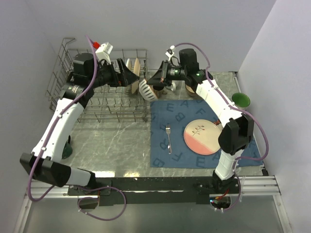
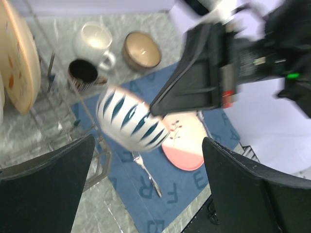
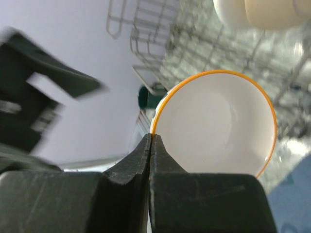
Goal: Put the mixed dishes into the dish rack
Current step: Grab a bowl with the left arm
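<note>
A white bowl with dark blue stripes (image 2: 129,119) is gripped at its orange rim by the right fingers (image 3: 129,167), which are clamped tight on it. The bowl's plain white inside is turned towards the right wrist camera. The bowl is held tilted, clear of the worktop (image 1: 116,141), at the right side of the dish rack (image 1: 63,82), where the rack meets the blue lettered placemat (image 1: 163,155).

The left fingers (image 2: 48,184) are spread wide with nothing between them. They are held above the right part of the rack and pointed at the striped bowl, near it but not touching.

Inside the rack, a tan floral plate (image 2: 19,63) is stood on edge among the tines, with a paler dish (image 3: 228,9) just beside it.

On the placemat, a metal fork (image 1: 168,137) is laid flat, well apart from the pink-and-cream plate (image 1: 203,136), on which a dark sprig is printed. Near the mat's far edge, a white mug (image 2: 95,41), a dark mug (image 2: 85,75) and a brown-rimmed bowl (image 2: 142,50) are grouped close together. The dark mug stands just off the mat. A green bowl (image 1: 241,99) is set on the worktop beyond the mat's far right corner, close to the wall.
</note>
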